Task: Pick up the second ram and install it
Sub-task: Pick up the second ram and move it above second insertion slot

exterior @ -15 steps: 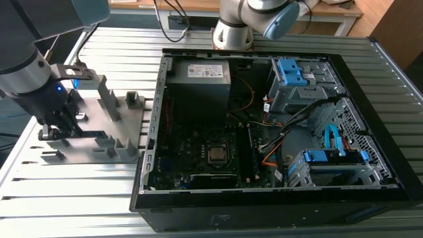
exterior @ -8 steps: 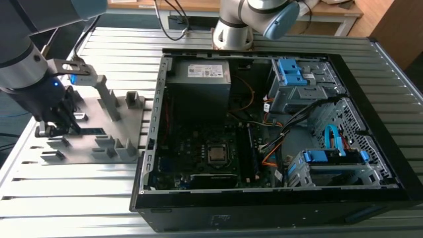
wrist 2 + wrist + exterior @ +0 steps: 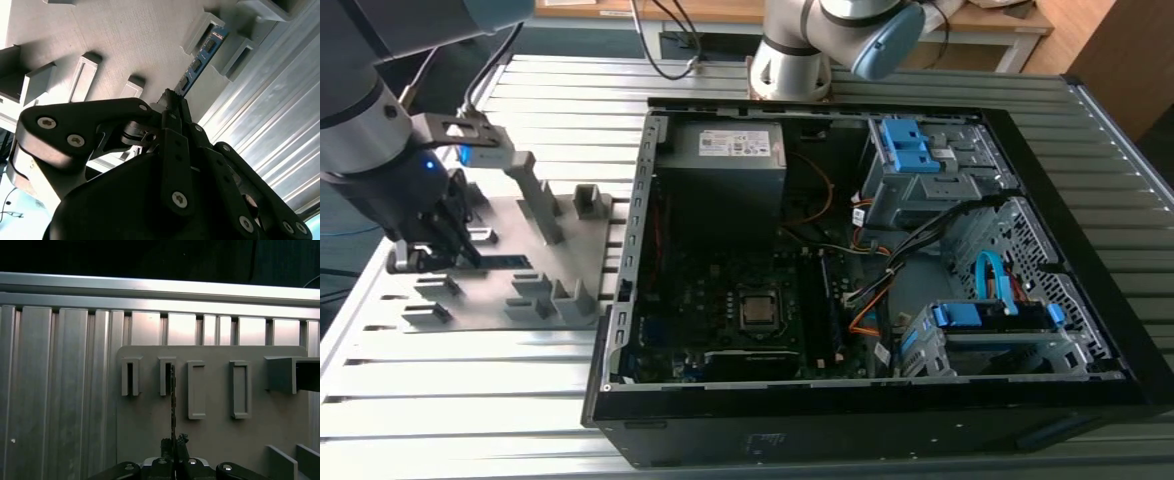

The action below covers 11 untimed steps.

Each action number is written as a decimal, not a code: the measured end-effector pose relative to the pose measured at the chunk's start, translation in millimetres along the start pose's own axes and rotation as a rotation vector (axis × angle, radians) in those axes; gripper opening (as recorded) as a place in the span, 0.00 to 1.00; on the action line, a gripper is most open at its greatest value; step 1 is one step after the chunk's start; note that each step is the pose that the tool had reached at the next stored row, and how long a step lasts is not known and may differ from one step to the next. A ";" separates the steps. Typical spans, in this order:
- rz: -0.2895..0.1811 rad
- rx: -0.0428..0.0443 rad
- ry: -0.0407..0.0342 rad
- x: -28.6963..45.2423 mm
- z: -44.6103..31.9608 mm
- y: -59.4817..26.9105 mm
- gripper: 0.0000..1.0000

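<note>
Pinching second ram (image 3: 201,59) by one end — gripper (image 3: 172,97) over grey fixture plate (image 3: 125,40).

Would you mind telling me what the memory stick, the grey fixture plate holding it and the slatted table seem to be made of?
The second ram: blue-green printed circuit board with dark chips, matte. The fixture plate: grey plastic by its look, dull with a fine lined grain, possibly printed. The table: probably aluminium, with bright ribbed slats that reflect light.
</note>
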<state>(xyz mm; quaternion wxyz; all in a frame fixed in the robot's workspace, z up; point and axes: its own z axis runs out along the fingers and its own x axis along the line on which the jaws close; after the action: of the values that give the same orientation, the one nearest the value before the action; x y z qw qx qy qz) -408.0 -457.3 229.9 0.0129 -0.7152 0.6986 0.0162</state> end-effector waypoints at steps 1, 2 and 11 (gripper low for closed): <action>0.000 0.0001 -0.0001 0.0 -0.4 0.0 0.14; 0.000 0.0000 0.0000 0.0 -1.0 0.0 0.14; 0.000 0.0000 0.0000 -0.4 -9.0 0.1 0.14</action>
<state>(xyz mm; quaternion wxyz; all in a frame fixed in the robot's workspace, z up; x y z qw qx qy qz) -408.0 -457.4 239.0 0.0128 -0.7152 0.6986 0.0162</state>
